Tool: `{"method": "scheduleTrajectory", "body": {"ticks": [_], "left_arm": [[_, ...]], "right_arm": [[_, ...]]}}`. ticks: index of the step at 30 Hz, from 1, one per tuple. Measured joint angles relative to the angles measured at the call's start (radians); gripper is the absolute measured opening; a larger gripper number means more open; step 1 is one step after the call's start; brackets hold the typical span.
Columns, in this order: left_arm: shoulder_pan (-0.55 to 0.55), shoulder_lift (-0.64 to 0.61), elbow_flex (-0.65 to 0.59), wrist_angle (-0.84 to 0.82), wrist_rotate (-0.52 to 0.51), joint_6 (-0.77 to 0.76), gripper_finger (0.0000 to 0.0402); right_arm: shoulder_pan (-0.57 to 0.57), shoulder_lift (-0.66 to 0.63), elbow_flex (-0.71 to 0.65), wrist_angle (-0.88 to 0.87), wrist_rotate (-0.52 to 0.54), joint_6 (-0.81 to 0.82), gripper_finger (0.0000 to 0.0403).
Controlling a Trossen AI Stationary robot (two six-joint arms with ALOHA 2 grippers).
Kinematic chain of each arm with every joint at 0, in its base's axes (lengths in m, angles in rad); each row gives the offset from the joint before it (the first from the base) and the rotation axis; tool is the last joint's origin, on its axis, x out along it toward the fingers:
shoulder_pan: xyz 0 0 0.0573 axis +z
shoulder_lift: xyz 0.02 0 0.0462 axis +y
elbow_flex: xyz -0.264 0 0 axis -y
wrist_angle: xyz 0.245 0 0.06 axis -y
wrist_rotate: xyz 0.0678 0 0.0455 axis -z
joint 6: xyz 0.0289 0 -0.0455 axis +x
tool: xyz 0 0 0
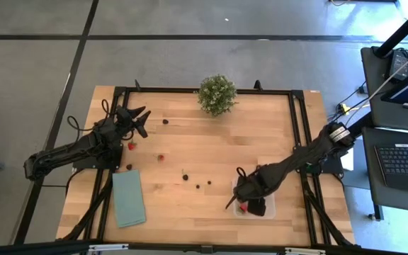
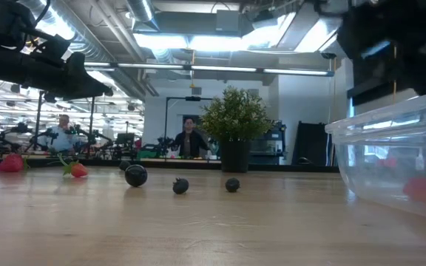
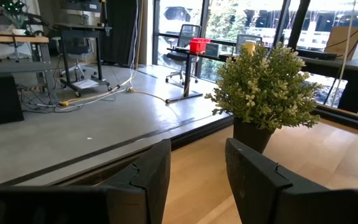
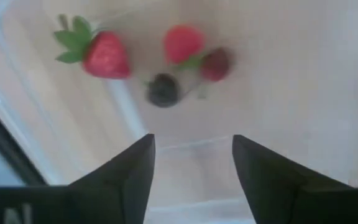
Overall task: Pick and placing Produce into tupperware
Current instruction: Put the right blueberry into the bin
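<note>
High view: right gripper [image 1: 250,202] over the tupperware [image 1: 268,209] at the desk's [image 1: 218,149] near right, fingers apart and empty, likely just after a drop. Strawberries and a dark berry [image 4: 163,89] inside. Left gripper [image 1: 142,117] raised, fingers apart. Next: fetch loose produce [image 1: 197,186] mid-desk.

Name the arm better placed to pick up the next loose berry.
Probably right: the left gripper points sideways near the red berry, while the right gripper is open and points down over the tupperware.
</note>
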Motion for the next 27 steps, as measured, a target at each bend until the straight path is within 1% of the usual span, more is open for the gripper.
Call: {"method": "scheduleTrajectory", "body": {"ticks": [4,6,12,14,16,18,20,23,25,27], "left_arm": [[0.000,0.000,0.000,0.000,0.000,0.000,0.0145],[0.000,0.000,0.000,0.000,0.000,0.000,0.0145],[0.000,0.000,0.000,0.000,0.000,0.000,0.0145],[0.000,0.000,0.000,0.000,0.000,0.000,0.0145],[0.000,0.000,0.000,0.000,0.000,0.000,0.0145],[0.000,0.000,0.000,0.000,0.000,0.000,0.0145],[0.000,0.000,0.000,0.000,0.000,-0.001,0.0145],[0.000,0.000,0.000,0.000,0.000,-0.001,0.0145],[0.000,0.000,0.000,0.000,0.000,-0.002,0.0145],[0.000,0.000,0.000,0.000,0.000,-0.004,0.0145]], "right_arm": [[-0.028,0.000,0.152,-0.157,0.153,-0.098,0.0228],[-0.042,0.000,0.238,-0.205,0.231,-0.151,0.0229],[-0.101,-0.002,0.469,-0.196,0.398,-0.362,0.0229],[-0.128,-0.002,0.521,-0.179,0.430,-0.457,0.0229],[-0.159,-0.002,0.564,-0.159,0.437,-0.552,0.0229],[-0.189,-0.003,0.585,-0.119,0.424,-0.666,0.0229],[-0.217,-0.003,0.589,-0.075,0.369,-0.808,0.0229],[-0.261,-0.002,0.580,0.028,0.216,-0.975,0.0229],[-0.292,-0.002,0.561,0.080,0.096,-1.054,0.0229],[-0.322,0.000,0.545,0.103,0.015,-1.121,0.0229]]}}
